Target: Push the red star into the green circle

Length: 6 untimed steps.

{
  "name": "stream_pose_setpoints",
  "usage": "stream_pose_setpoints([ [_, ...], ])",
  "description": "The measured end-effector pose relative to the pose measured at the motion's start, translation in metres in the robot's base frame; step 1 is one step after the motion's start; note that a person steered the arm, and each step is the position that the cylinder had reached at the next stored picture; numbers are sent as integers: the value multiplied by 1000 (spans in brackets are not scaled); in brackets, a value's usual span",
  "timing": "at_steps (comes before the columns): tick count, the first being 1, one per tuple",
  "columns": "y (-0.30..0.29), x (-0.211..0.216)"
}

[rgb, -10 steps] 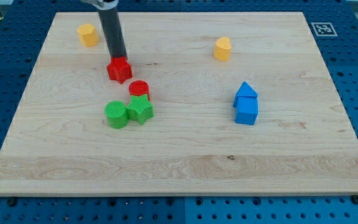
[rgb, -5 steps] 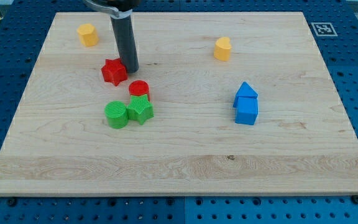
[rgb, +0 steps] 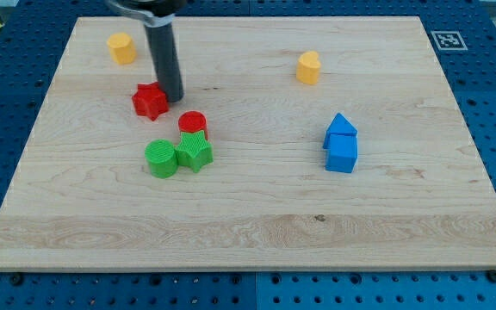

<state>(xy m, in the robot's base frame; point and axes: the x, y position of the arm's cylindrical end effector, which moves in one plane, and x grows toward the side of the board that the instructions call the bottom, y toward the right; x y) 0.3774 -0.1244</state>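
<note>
Red star [rgb: 150, 101] sits upper left with my tip [rgb: 173, 97] touching its right side — no fingers here — green circle [rgb: 160, 159] below.

Lab bench: blue pegboard base [rgb: 24, 34], fiducial tag [rgb: 449, 40], wood board [rgb: 257, 224].

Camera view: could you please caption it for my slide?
My tip beside the red star, above the green circle.

On the wooden board [rgb: 386, 215] there were eight blocks: two red, a star [rgb: 150, 101] and a cylinder [rgb: 192, 123]; two green, a circle [rgb: 160, 159] and a star [rgb: 195, 151]; two yellow [rgb: 121, 47] [rgb: 308, 66]; and two blue [rgb: 339, 127] [rgb: 343, 154]. One dark rod [rgb: 165, 56] stood over them.
</note>
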Motion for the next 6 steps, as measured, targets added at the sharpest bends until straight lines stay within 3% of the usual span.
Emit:
stream_pose_setpoints([
  [2, -26, -23],
  [3, -66, -27],
  [6, -70, 3],
])
